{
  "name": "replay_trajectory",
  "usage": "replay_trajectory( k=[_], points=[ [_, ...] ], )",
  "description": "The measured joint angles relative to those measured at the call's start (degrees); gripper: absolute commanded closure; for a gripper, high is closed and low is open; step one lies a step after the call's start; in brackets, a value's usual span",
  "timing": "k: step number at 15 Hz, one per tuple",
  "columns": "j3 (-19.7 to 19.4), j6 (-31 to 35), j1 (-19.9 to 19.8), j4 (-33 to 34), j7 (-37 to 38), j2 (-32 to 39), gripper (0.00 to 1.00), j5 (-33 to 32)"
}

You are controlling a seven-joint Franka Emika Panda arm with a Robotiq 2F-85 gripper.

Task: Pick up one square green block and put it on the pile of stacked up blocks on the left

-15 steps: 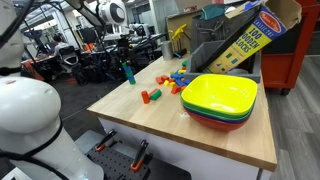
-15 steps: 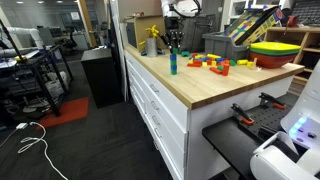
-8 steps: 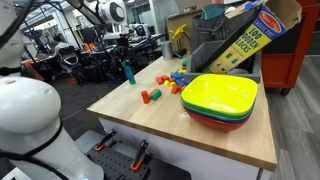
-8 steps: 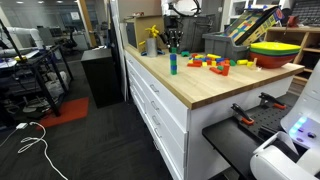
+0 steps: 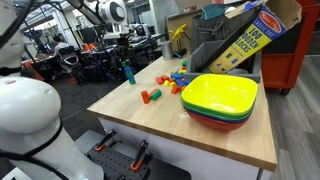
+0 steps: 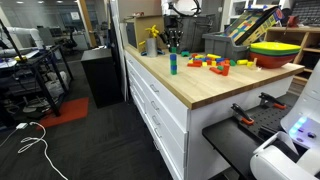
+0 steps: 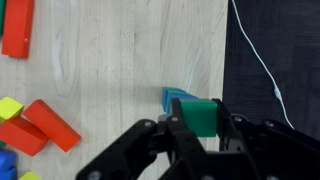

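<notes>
In the wrist view my gripper [image 7: 200, 120] is shut on the square green block [image 7: 200, 113], one dark finger pressing on each side. Directly under it, the blue top of the pile of stacked up blocks [image 7: 177, 97] peeks out at the block's upper left. I cannot tell whether the block touches the pile. The pile stands close to the table's edge. In both exterior views the slim blue and green pile [image 5: 128, 73] [image 6: 172, 66] stands upright on the wooden table, with the gripper [image 5: 125, 55] [image 6: 172, 47] right above it.
Loose red blocks [image 7: 48, 124] [image 7: 17, 27] and a yellow one [image 7: 9, 107] lie right of the pile. A jumble of coloured blocks [image 5: 168, 80] [image 6: 214, 63], stacked bowls [image 5: 220, 98] [image 6: 275, 49] and a blocks box [image 5: 243, 40] stand further along the table [image 5: 150, 125].
</notes>
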Motion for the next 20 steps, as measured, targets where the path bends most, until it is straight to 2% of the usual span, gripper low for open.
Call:
replay_trajectory(
  k=[17,19,20],
  points=[
    [-0.44,0.06,-0.06,0.26,0.02,0.89,0.92,0.0],
    [-0.47,0.06,-0.06,0.26,0.02,0.93,0.42,0.02],
    [-0.48,0.06,-0.06,0.26,0.02,0.94,0.4,0.18]
  ],
)
